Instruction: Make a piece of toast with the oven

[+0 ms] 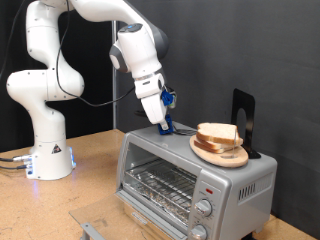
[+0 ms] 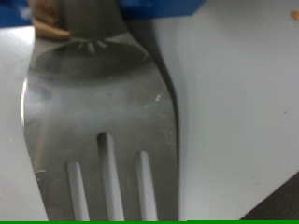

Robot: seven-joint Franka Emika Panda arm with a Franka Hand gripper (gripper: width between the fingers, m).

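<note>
While the arm leans over the oven point(image 1: 195, 178), the claw point(image 1: 163, 123) sits low at the oven's top, gripping a metal fork point(image 2: 103, 121) by its handle. Bread slices point(image 1: 218, 133) lie stacked on a round wooden plate point(image 1: 222, 154) on the oven top, just beside the claw. Oven door open. Oven stands on the table point(image 1: 90, 190).
</note>
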